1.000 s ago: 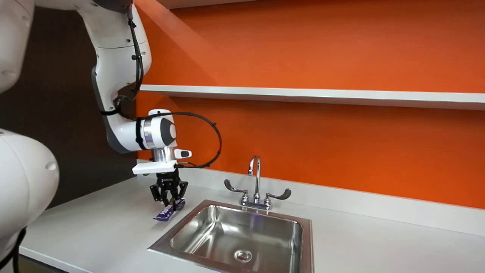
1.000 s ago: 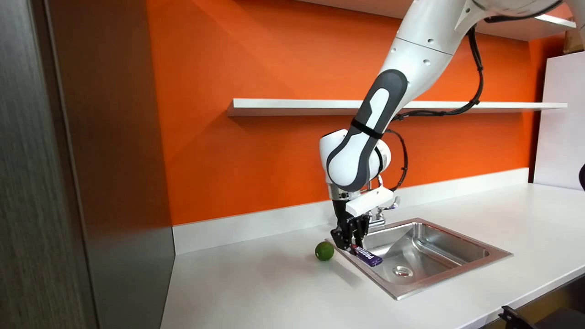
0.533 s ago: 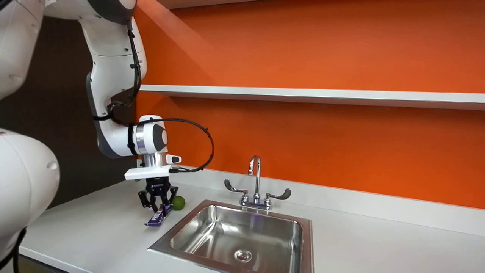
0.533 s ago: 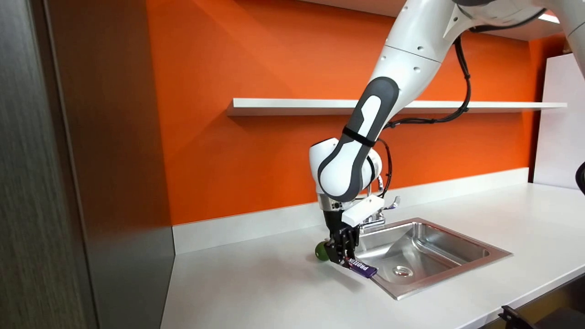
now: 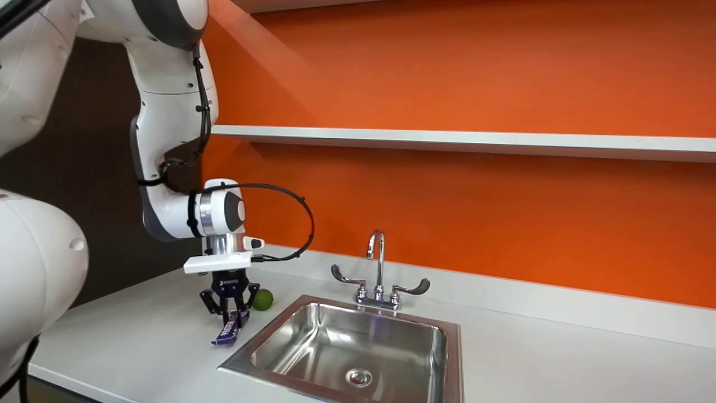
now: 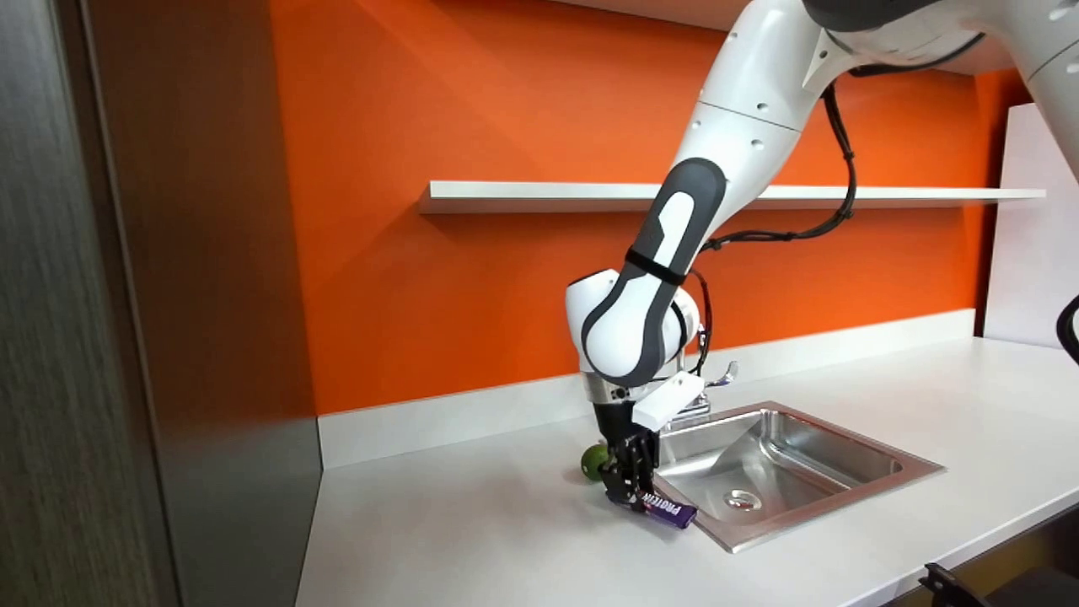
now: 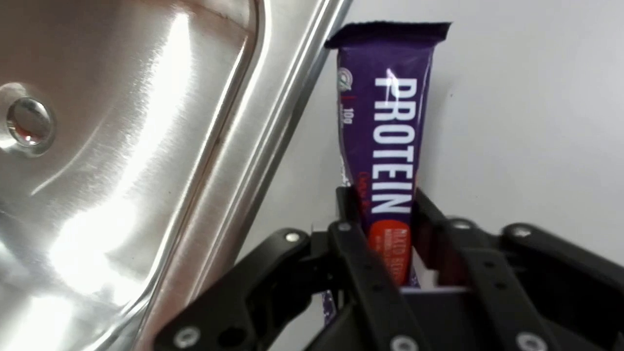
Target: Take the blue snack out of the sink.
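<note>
The blue snack is a purple-blue bar with white PROTEIN lettering. It shows in both exterior views [image 5: 226,334] [image 6: 673,512] and large in the wrist view [image 7: 392,112]. My gripper [image 5: 232,321] is shut on the bar's sides nearer one end; the fingers also show in the wrist view [image 7: 380,202]. The bar lies nearly flat, at or just above the counter beside the sink; I cannot tell whether it touches. Its far end is in clear view beyond the fingers. The steel sink [image 5: 267,336] is beside the bar, and its rim also shows in the wrist view [image 7: 248,146].
A green lime [image 5: 263,300] sits on the counter [image 6: 472,523] just behind the gripper, near the sink rim. The faucet [image 5: 380,280] stands behind the sink. A white shelf [image 5: 447,136] runs along the orange wall. A dark panel [image 6: 211,337] closes one side.
My gripper has moved away from the sink and down toward the counter, with the bar held. The lime, hidden before in an exterior view, now shows there.
</note>
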`<state>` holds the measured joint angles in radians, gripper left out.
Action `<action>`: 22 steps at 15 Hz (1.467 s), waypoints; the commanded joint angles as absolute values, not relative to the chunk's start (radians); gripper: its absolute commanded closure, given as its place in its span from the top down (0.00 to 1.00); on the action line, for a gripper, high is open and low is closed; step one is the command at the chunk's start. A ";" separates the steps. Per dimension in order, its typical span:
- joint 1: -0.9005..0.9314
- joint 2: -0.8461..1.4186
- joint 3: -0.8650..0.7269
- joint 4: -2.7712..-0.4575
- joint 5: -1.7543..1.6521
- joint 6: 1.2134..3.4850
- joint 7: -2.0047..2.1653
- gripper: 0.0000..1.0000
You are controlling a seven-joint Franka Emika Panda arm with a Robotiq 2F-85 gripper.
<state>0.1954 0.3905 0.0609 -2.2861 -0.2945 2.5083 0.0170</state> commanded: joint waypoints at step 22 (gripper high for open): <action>0.092 0.018 0.010 -2.533 -0.140 2.533 0.188 1.00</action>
